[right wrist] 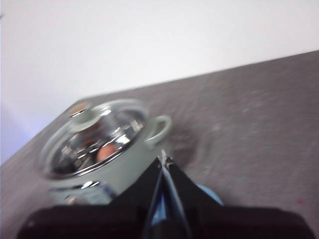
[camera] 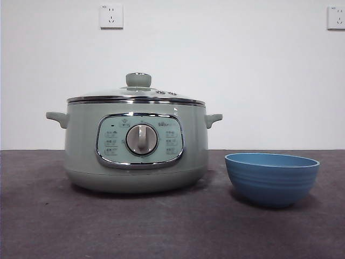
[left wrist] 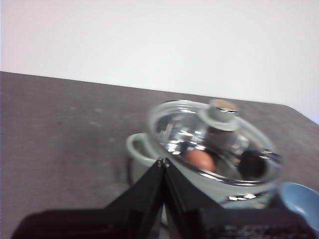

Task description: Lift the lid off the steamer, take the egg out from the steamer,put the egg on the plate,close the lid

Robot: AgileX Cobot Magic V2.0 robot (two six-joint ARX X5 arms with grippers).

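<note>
Lid point(left wrist: 214, 144) seated on steamer point(camera: 136, 145), ahead of left gripper point(left wrist: 163, 162) and right gripper point(right wrist: 163, 158), both pinched closed, empty. Likely rigid, slick, breakable glass; best gripped by knob point(camera: 138, 80).

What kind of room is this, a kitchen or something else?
Probably a test room or lab bench, not a real kitchen. A green steamer and a blue bowl stand alone on a dark table before a bare white wall with power sockets.
</note>
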